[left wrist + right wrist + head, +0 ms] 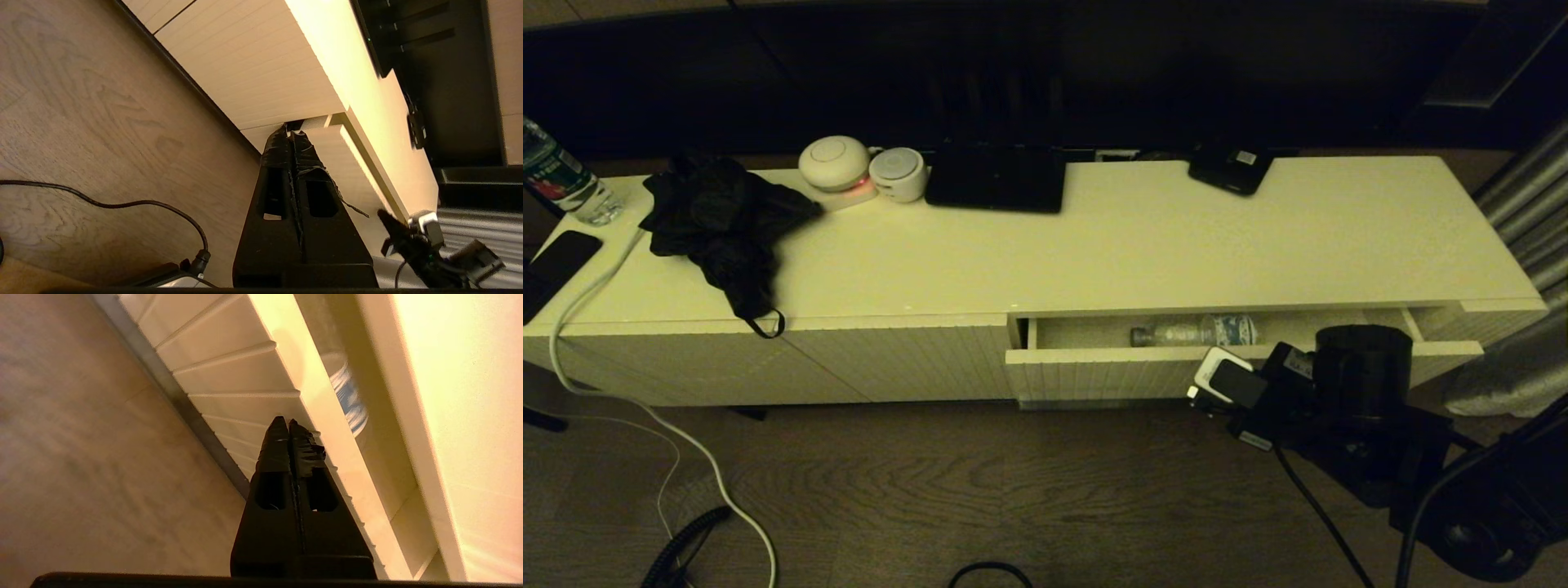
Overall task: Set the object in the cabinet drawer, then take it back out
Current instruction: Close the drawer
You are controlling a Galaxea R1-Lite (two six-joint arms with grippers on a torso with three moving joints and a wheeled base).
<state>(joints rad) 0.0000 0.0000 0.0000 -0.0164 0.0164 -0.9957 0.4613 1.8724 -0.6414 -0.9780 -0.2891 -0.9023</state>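
1. Water bottle (1194, 331) lies on its side inside the cabinet drawer (1111, 369), which stands partly open. Cap points toward the robot's left, labelled end toward its right. Bottle rests on the drawer floor toward the front, not touching the ribbed front.
2. Right end effector (288, 424): fingers pressed together, nothing between them, tips at the ribbed drawer front just below its top edge, in front of the bottle's labelled end.
3. Left end effector (292, 131): fingers together, empty, hanging low near the cabinet front; arm not in the head view.
4. Handling, judged: small clear plastic bottle, light, thin-walled, likely to give under a hard squeeze. Round and smooth, lying down, so it may roll when nudged.
5. Grasp site, judged: across the body mid-length, fingers either side, from above; opening is narrow, so entry looks tight.
6. Writing: blue-and-white label (351, 401) visible, text unreadable. Second bottle (560, 175) on the counter (1176, 245), far left, has a dark label with red, also unreadable.
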